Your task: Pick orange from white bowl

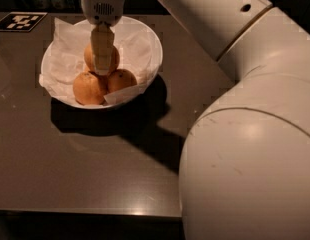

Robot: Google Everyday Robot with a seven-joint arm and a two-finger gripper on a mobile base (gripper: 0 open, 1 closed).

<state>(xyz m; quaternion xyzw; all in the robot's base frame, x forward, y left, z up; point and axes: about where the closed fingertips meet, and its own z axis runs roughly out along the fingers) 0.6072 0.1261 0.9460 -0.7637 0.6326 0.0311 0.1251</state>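
The white bowl [151, 50], lined with crumpled white paper [65, 59], stands at the back left of the dark table. Three oranges lie in it. The orange [88, 57] at the back is the largest. Two smaller oranges lie in front of it, one on the left [88, 88] and one on the right [122, 80]. My gripper [101, 66] hangs straight down from its white wrist into the bowl. It sits right at the back orange and covers that orange's middle. The far side of this orange is hidden.
My large white arm [245, 134] fills the right half of the view and hides that part of the table. A black-and-white marker tag [20, 21] lies at the back left corner. The table's front edge [95, 213] runs along the bottom.
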